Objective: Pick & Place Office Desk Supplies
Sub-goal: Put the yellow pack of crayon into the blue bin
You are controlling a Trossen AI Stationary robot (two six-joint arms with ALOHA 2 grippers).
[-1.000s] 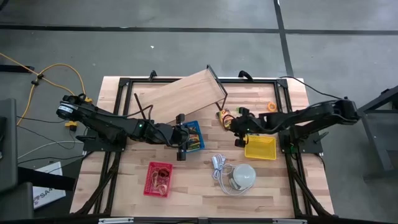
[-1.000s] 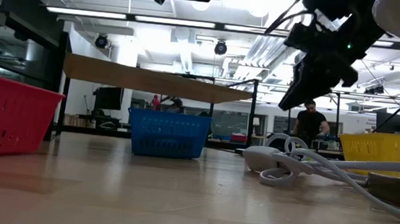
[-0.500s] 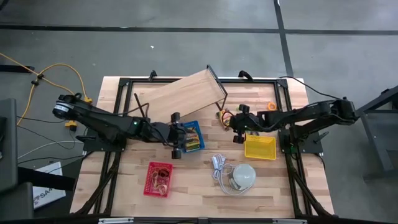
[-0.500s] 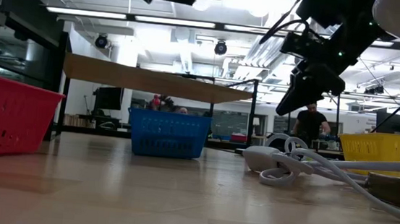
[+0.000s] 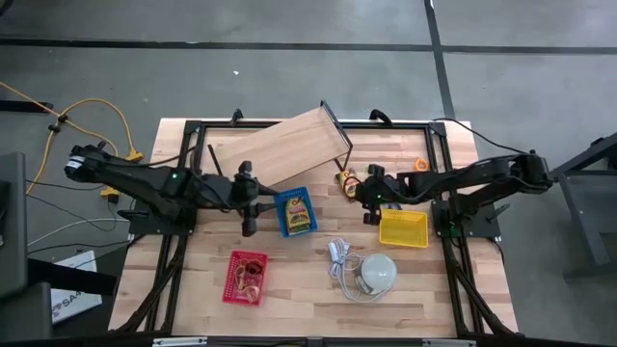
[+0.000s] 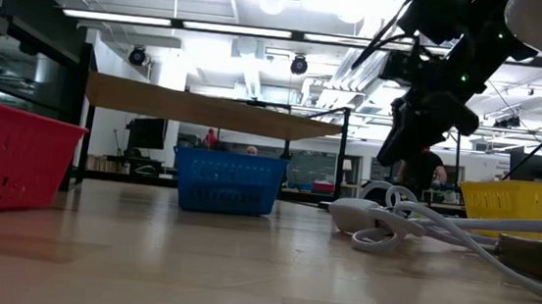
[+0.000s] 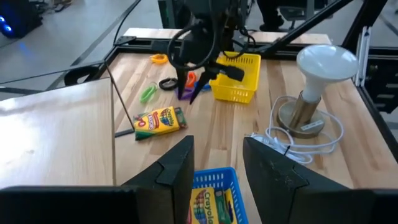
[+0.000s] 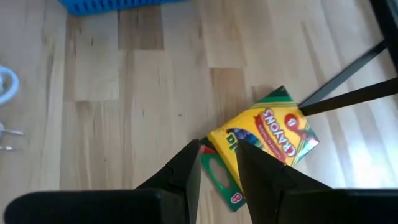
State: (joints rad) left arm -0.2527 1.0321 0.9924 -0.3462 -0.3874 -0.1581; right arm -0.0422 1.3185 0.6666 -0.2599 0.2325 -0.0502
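Crayon boxes, small clips and rubber bands are spread over a light wooden surface (image 5: 193, 289) seen from above, with two dark arms reaching inward from either side; a pale wooden board (image 5: 280, 146) lies tilted across the far middle of the surface on a black frame; near the front edge a white dome lamp (image 5: 378, 273) stands with its white cord (image 5: 339, 258) coiled beside it; a yellow basket (image 5: 403, 228) sits right of centre, a blue basket (image 5: 295, 211) in the middle and a red basket (image 5: 245, 278) toward the front left; the blue basket holds a yellow-green crayon box (image 7: 211, 208); the red basket holds thin tan rubber bands (image 5: 249, 282); a second yellow-green crayon box (image 7: 159, 121) lies flat on the bare wood just beside the board's edge, between the blue and yellow baskets; beyond it lie a green clip (image 7: 148, 93), a black ring (image 7: 168, 83), a yellow ring (image 7: 159, 59) and orange and purple pieces (image 7: 189, 87); the right gripper (image 5: 369, 200) hangs directly over that loose crayon box, its jaws standing a narrow gap apart and holding nothing; the left gripper (image 5: 247, 200) hovers just left of the blue basket, above the surface, its jaws apart and empty; a person stands in the room far behind the surface.
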